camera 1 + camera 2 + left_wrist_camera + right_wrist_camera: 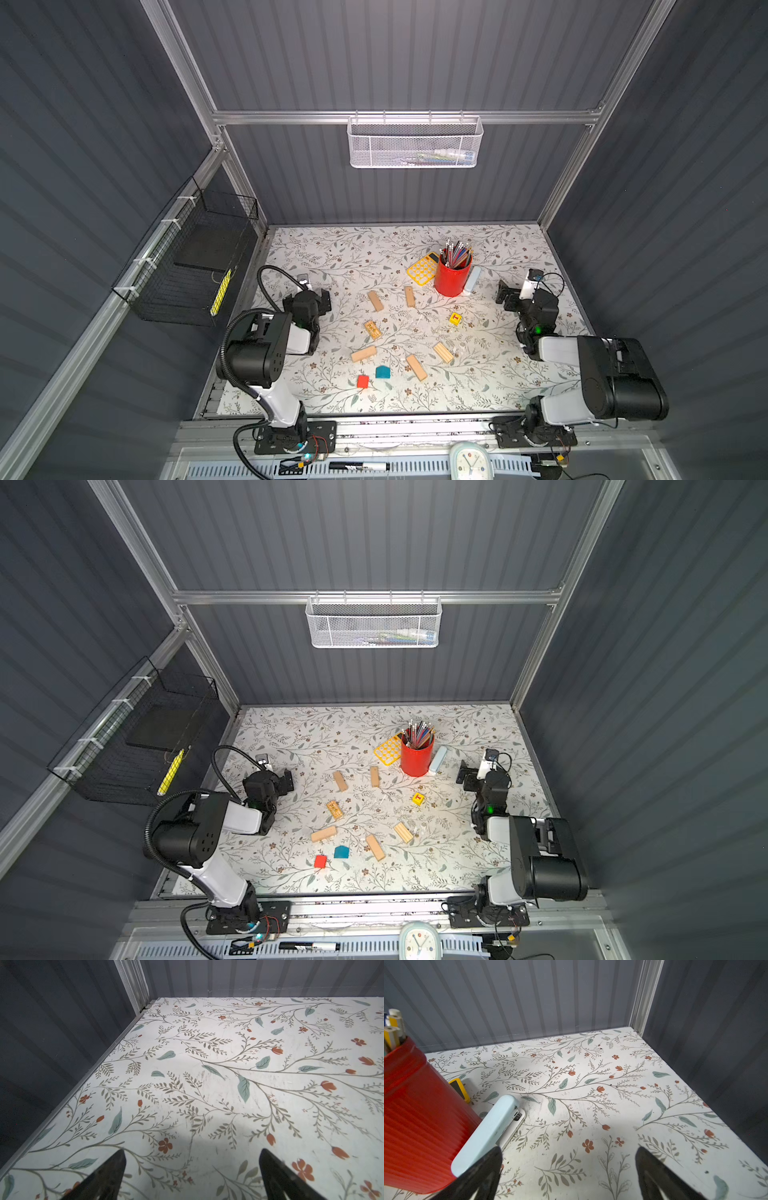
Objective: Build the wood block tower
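the left claw (192, 1153) and right claw (568, 1149) both gape wide and empty, at opposite sides of the surface (332, 249). the planks (363, 354), yellow cube (456, 318), red cube (363, 381) and teal block (382, 372) lie scattered flat between them, none stacked. the build looks unstarted; the next move calls for reaching in and gripping one plank as base.
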